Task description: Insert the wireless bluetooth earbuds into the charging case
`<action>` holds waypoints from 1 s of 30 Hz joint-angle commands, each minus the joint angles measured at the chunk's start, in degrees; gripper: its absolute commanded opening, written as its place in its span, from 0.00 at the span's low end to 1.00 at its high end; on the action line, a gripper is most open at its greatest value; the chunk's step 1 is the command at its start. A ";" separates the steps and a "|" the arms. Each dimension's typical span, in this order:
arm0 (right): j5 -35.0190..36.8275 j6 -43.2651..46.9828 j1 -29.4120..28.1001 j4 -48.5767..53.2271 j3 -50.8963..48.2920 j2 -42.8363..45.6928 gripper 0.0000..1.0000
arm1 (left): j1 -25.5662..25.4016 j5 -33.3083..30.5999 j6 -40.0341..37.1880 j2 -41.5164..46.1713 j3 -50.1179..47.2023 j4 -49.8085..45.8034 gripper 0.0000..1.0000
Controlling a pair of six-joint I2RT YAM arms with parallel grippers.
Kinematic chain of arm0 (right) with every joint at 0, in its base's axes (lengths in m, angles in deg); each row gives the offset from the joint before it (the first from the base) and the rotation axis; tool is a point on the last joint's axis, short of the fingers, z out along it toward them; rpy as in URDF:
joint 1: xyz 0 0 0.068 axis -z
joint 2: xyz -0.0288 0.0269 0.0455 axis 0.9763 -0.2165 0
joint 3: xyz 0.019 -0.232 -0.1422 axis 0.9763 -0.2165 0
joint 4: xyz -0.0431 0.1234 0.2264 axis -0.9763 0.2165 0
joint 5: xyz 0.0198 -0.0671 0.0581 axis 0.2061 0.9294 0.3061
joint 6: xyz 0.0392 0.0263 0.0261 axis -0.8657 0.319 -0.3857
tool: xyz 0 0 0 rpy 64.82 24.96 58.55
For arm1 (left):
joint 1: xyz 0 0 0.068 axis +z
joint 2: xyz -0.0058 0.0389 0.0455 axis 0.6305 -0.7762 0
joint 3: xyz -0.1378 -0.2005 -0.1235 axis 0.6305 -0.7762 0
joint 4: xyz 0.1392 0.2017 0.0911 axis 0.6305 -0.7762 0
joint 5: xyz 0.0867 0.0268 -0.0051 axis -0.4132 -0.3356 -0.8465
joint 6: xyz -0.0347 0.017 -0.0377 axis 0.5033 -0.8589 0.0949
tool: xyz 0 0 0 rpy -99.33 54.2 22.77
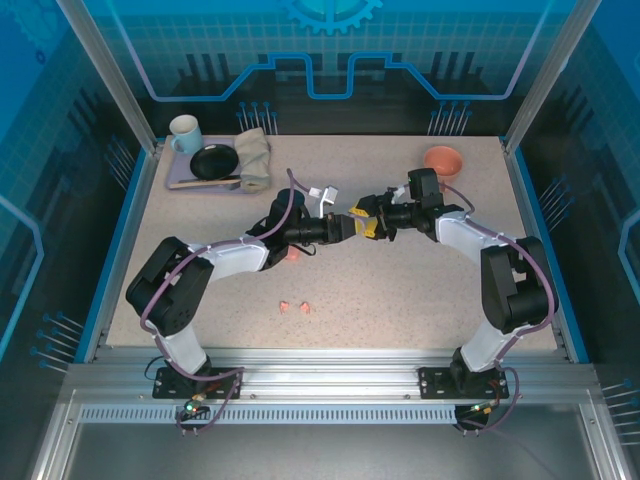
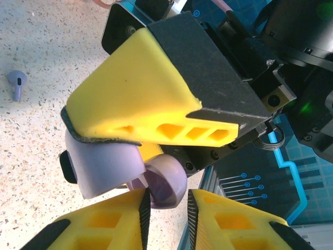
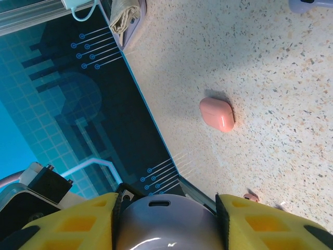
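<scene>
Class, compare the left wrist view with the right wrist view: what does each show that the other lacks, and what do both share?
Left wrist view: the left claw close beside the lilac case. Right wrist view: a closed pink case on the table, a tiny pink earbud, a folded cloth by the wall. Shared: that lilac case held in the right claw, and the table. The left wrist view's lilac earbud may be the lilac shape cut off at the right wrist view's top edge; I cannot tell.

Lilac case [image 3: 166, 211]; salmon-pink case [image 3: 217, 114]; lilac earbud [image 2: 17, 82]; salmon-pink earbuds [image 1: 301, 308]; table [image 3: 281, 67] beige, dark-speckled; right claw [image 3: 166, 226] yellow, black-edged.
</scene>
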 commanded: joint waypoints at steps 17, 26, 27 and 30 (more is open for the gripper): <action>1.38 1.68 -0.97 3.13 1.40 1.89 0.30 | -0.60 -5.55 3.53 -0.82 0.45 7.91 0.27; 4.21 3.31 0.41 5.21 -0.26 2.23 0.29 | -0.48 -7.63 1.74 6.07 -3.60 4.69 0.45; 4.83 4.27 0.68 6.34 -0.42 2.33 0.29 | -0.35 -8.21 1.02 7.41 -4.05 3.41 0.50; 6.45 7.82 0.88 10.36 -0.75 2.50 0.28 | 0.17 -9.98 -0.90 11.16 -4.56 -1.67 0.64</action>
